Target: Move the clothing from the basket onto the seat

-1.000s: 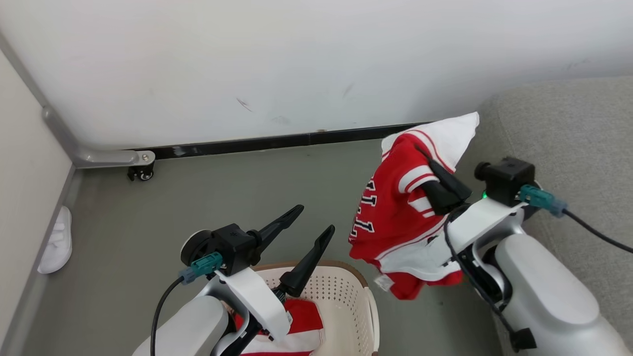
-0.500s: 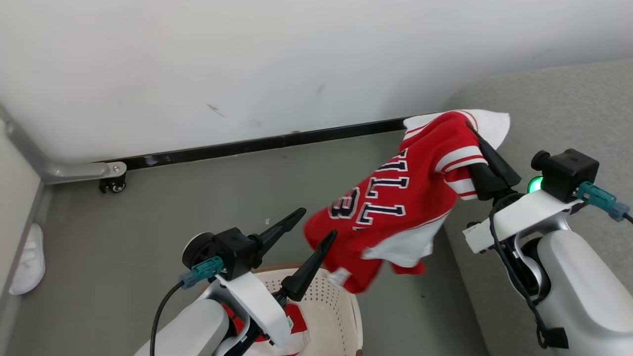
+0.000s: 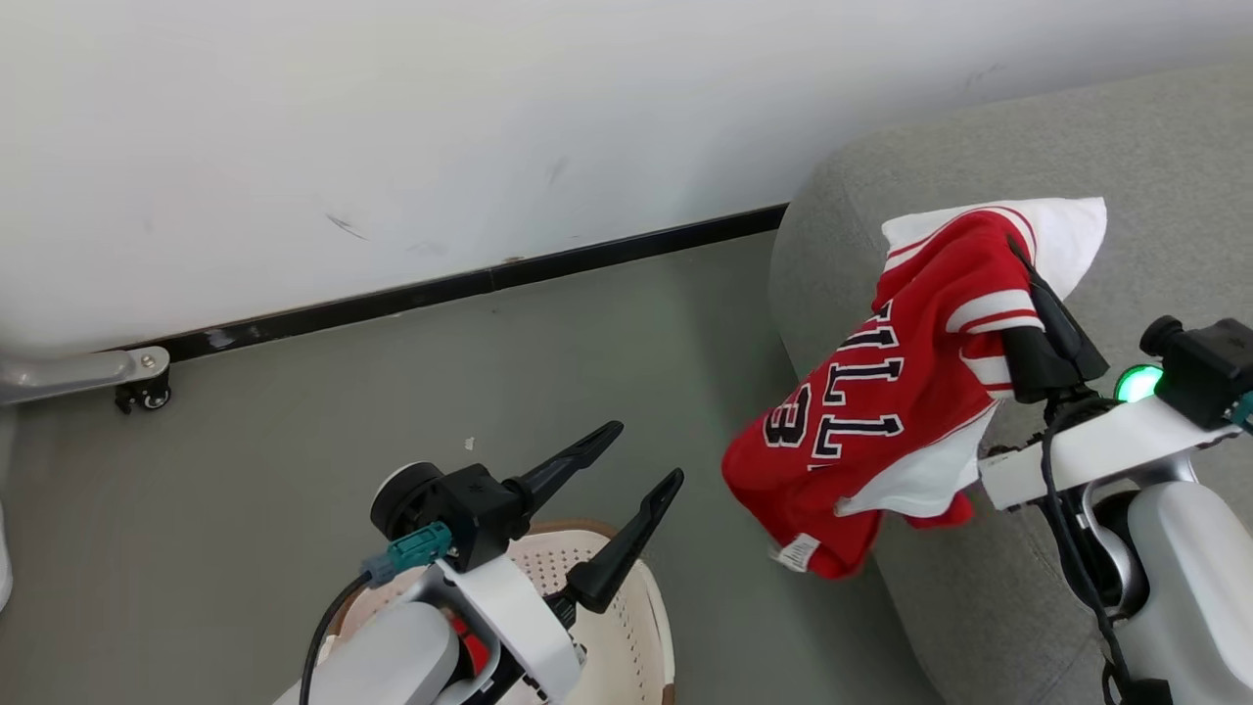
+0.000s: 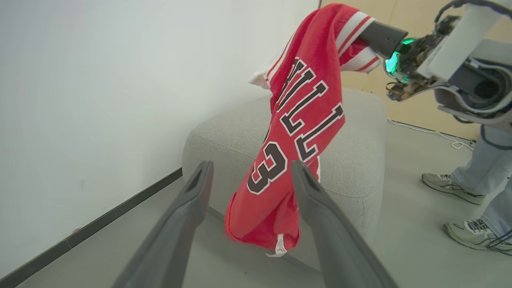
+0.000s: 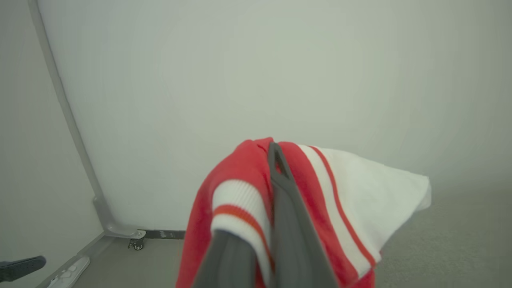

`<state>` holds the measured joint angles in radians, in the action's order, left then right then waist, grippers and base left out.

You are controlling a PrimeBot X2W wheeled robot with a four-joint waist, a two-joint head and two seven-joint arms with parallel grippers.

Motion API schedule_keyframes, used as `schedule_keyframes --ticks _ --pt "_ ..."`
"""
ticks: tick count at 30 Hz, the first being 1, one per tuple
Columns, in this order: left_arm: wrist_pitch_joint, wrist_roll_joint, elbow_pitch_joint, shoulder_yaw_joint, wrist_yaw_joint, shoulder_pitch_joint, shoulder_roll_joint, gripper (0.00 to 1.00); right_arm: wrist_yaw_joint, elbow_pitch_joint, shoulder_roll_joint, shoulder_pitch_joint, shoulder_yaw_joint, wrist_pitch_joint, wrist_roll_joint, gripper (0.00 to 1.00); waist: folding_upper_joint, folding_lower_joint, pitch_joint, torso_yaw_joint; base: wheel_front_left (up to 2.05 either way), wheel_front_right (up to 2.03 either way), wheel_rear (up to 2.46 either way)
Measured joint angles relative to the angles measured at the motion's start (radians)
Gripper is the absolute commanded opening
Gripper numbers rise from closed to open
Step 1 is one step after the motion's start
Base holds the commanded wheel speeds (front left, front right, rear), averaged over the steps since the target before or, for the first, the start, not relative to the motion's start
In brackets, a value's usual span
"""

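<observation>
Jersey (image 3: 881,392) cloth, red with black-and-white letters and a number, hung in the air from the right gripper (image 3: 1023,259), whose two fingers were pinched together on a bunch of fabric beside the striped trim. In the head view the jersey sat at about three o'clock. Its top was over the rounded corner of the seat (image 3: 979,176), and its hem dangled off that corner toward seven o'clock, above the floor (image 3: 548,352). Whether it brushed the seat's side could not be told.

It looked light, soft and limp. It would fold and swing from a single pinch rather than hold any shape, and nothing about it seemed breakable. The thicker banded trim looked like the surest place to grip. To my eye it would need letting go further in over the flat top, since a hem left hanging off the edge might drag it down.

The left gripper (image 3: 646,452) stood wide open and empty at six o'clock, just above the basket (image 3: 646,627). A patch of red cloth (image 3: 475,651) showed inside the basket, probably a second garment best taken by a raised fold. From the left wrist, a person's shoes (image 4: 448,186) stood at four o'clock beyond the seat.
</observation>
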<state>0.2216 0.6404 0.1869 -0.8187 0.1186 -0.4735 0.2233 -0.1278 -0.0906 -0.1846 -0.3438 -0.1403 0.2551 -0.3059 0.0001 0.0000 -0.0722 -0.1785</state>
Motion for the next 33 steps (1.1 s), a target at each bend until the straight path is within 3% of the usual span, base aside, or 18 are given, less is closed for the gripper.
schedule_keyframes --ticks 10,24,33 --pt "0.006 -0.009 -0.033 -0.021 0.008 0.000 0.008 1.00 0.000 0.074 0.018 0.049 0.062 0.000 0.018 0.00 0.0000 0.0000 -0.013 -0.070 0.00 0.00 0.00" --pt "0.009 -0.009 -0.051 -0.025 0.008 0.000 0.037 1.00 0.000 0.120 0.019 0.072 0.041 0.000 0.036 0.00 0.0000 0.0000 -0.040 -0.153 0.00 0.00 0.00" --pt "0.009 -0.009 -0.067 -0.022 0.008 0.000 0.063 1.00 0.000 0.127 -0.043 -0.007 0.019 0.000 0.036 0.00 0.0000 0.0000 -0.062 -0.177 0.00 0.00 0.00"
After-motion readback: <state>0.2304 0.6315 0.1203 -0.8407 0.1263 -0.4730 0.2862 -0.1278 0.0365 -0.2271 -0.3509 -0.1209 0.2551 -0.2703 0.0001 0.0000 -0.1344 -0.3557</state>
